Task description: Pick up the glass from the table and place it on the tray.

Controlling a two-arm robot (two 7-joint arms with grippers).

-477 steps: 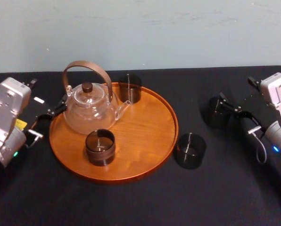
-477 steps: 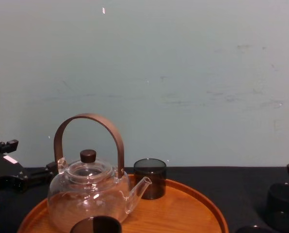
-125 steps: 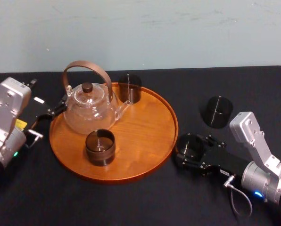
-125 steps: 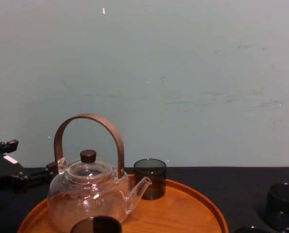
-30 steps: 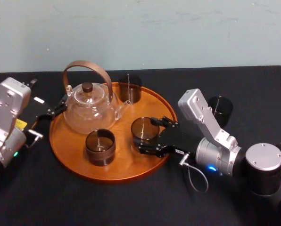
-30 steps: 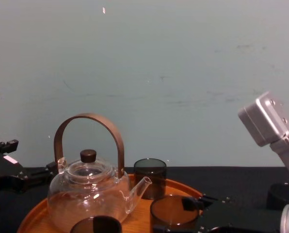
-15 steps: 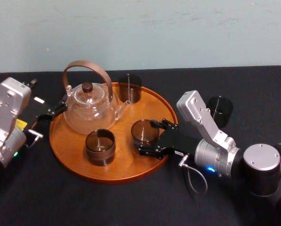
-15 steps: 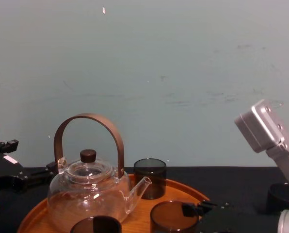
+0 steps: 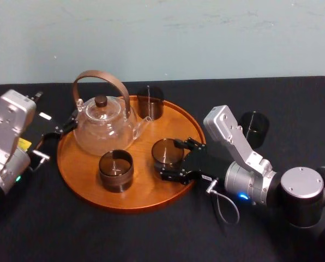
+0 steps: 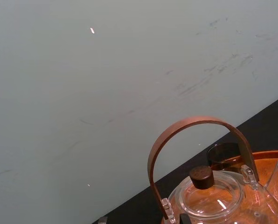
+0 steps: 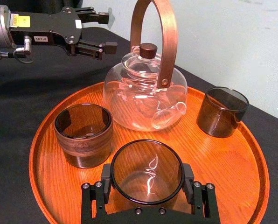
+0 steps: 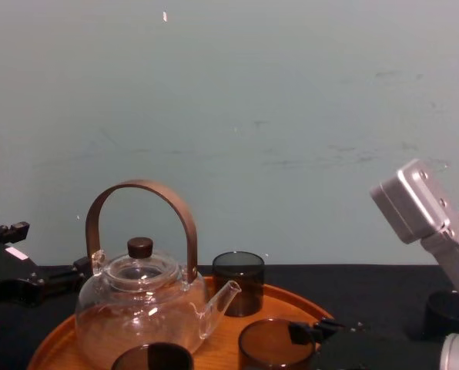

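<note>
The dark smoked glass (image 9: 167, 153) sits low over the right half of the round wooden tray (image 9: 91, 188). My right gripper (image 9: 172, 160) is around the glass, with one finger pad (image 11: 106, 176) on each side of it. The glass (image 11: 147, 171) is upright, and I cannot tell whether its base touches the tray's floor (image 11: 223, 158). In the chest view the glass (image 12: 276, 345) shows just inside the tray's rim (image 12: 331, 317). My left gripper (image 9: 70, 124) is parked open beside the tray's left edge, near the teapot. The black table (image 9: 151, 234) lies under everything.
A glass teapot (image 9: 103, 126) with a brown hoop handle stands at the tray's back left. One dark glass (image 9: 116, 170) stands at the tray's front, another (image 9: 150, 102) at its back rim. A further dark glass (image 9: 254, 128) stands on the table to the right.
Over the last second my right gripper lowered the glass a little toward the tray's floor, then held still. The left arm has not moved.
</note>
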